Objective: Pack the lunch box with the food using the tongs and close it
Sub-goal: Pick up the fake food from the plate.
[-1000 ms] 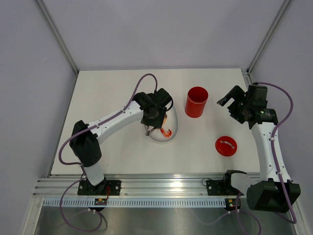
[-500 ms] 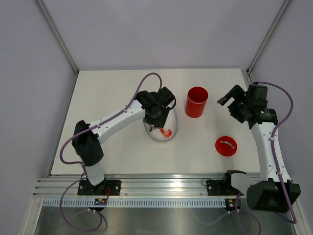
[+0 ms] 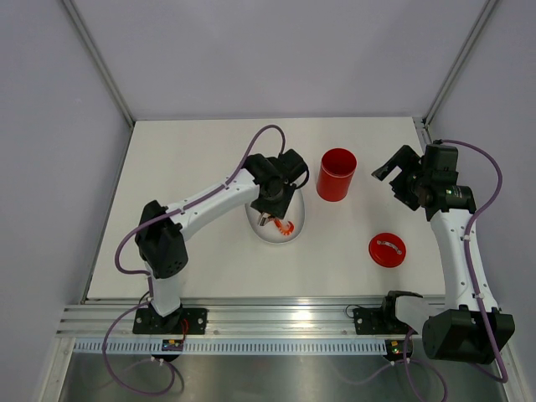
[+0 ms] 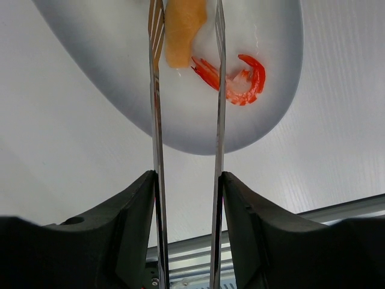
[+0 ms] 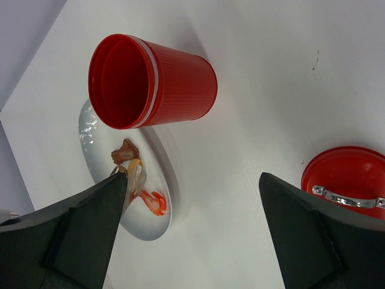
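Note:
My left gripper (image 4: 187,180) is shut on the silver tongs (image 4: 157,120), one finger pressing each arm from outside. The tongs reach out over the white plate (image 4: 120,72), and an orange food piece (image 4: 183,27) lies between their tips; I cannot tell if it is pinched. A red shrimp (image 4: 240,81) lies just right of the tongs, and a brown chunk (image 5: 124,153) sits further along the plate. The red lunch box (image 3: 336,174) stands upright and uncovered right of the plate, its lid (image 3: 387,249) flat on the table. My right gripper (image 3: 394,176) hangs open, right of the lunch box.
The white table ends in a metal rail (image 3: 285,314) at the near edge, where both arm bases sit. Grey walls and slanted frame posts (image 3: 100,63) close in the back and sides. The left arm's purple cable (image 3: 251,142) arches above the plate.
The left gripper has shifted a little to the right over the plate, carrying the tongs. The right arm has not moved.

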Action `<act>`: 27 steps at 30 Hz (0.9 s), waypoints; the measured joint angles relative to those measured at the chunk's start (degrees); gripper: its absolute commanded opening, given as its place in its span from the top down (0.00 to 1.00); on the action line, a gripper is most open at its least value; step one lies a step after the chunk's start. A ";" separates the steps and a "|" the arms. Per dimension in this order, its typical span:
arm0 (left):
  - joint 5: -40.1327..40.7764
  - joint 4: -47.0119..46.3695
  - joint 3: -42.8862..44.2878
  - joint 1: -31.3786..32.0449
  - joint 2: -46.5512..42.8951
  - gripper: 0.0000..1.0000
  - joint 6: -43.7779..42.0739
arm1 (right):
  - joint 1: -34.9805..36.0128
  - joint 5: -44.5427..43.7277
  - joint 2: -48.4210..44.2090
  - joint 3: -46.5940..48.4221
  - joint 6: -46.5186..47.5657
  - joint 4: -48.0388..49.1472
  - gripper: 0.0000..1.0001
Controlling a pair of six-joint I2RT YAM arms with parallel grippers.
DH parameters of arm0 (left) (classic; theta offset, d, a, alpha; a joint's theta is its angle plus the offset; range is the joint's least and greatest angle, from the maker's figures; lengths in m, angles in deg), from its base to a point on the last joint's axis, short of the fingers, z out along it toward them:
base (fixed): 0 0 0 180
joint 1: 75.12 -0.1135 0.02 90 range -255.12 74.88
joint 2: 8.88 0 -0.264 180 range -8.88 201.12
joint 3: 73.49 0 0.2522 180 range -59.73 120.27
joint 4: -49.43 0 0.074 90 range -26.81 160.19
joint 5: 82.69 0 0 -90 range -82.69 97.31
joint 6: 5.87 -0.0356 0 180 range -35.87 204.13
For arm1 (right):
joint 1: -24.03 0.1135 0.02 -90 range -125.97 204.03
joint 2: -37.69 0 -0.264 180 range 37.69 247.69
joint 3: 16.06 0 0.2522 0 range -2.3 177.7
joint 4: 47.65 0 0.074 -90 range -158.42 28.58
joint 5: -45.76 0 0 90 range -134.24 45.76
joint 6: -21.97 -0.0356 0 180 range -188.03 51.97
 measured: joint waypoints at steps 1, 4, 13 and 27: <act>0.04 0.09 0.20 0.02 0.04 0.52 0.00 | 0.00 0.00 0.00 0.00 0.00 0.00 0.01; 0.22 0.46 0.44 0.09 0.04 0.57 -0.02 | 0.00 0.00 0.00 0.00 0.00 0.00 0.00; 0.20 1.44 0.70 0.28 0.04 0.65 -0.04 | 0.00 0.00 0.00 0.00 0.00 0.00 0.00; 0.20 2.40 2.27 0.31 0.00 0.69 -0.13 | 0.00 0.00 0.00 0.00 0.00 0.00 0.01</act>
